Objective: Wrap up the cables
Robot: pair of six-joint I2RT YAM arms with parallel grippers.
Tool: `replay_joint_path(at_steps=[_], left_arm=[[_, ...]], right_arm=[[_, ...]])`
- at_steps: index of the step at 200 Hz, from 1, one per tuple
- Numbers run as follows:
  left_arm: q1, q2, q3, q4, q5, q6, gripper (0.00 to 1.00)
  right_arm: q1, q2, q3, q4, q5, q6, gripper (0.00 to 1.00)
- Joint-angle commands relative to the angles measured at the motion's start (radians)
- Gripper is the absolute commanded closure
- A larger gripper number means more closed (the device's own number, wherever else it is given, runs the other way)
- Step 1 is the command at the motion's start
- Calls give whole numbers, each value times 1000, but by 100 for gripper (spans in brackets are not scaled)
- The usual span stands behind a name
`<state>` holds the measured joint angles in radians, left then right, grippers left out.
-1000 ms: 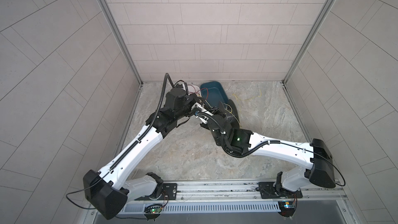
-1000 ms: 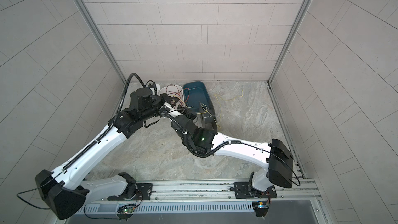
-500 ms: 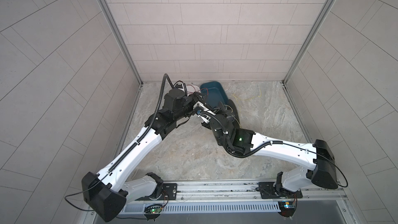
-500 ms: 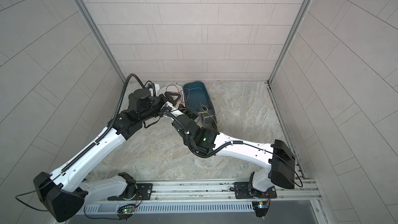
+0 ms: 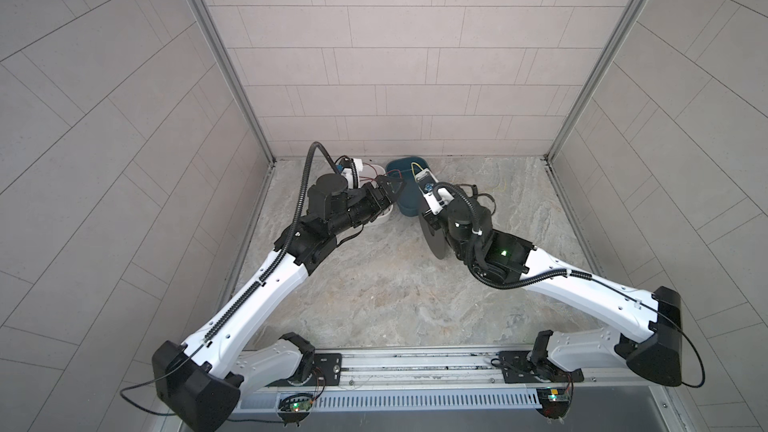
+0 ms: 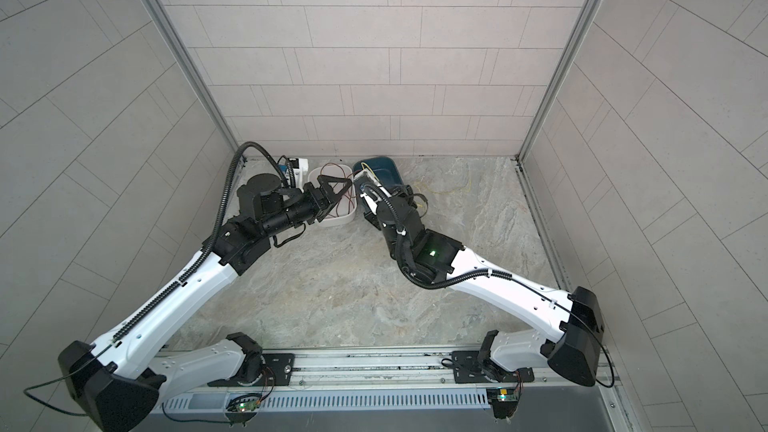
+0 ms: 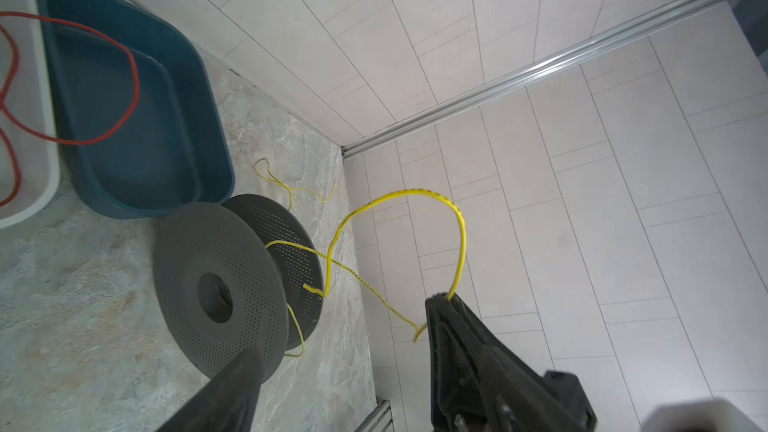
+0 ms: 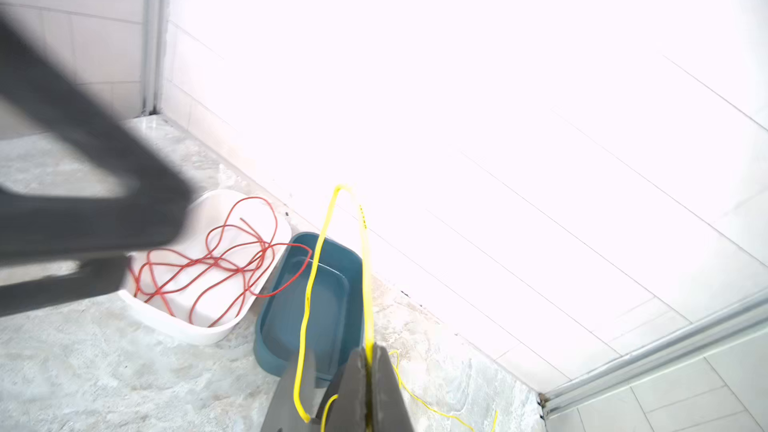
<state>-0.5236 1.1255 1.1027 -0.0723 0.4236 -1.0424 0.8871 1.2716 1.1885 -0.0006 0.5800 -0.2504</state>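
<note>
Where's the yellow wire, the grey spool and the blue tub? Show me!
yellow wire (image 7: 415,192), left wrist view, top of its raised loop.
grey spool (image 7: 199,251), left wrist view, face of its nearer perforated disc.
blue tub (image 7: 141,168), left wrist view, bare bottom inside.

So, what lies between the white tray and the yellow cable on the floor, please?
The blue tub, flanked by white tray and yellow cable in the left wrist view.

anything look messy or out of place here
A loop of the red wire spills from the white tub over the rim of the blue tub, and yellow cable strays loose on the floor beside the grey spool.
</note>
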Motion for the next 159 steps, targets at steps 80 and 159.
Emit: replay_joint_path(at_steps=[80,159], left_arm=[[-9,65,-61,54,49,49,24],[-78,157,-102,63,-28,-41,32]], right_arm=[[-275,-170,18,-170,-450,287,100],[-274,-165,11,-162,-486,340,100]])
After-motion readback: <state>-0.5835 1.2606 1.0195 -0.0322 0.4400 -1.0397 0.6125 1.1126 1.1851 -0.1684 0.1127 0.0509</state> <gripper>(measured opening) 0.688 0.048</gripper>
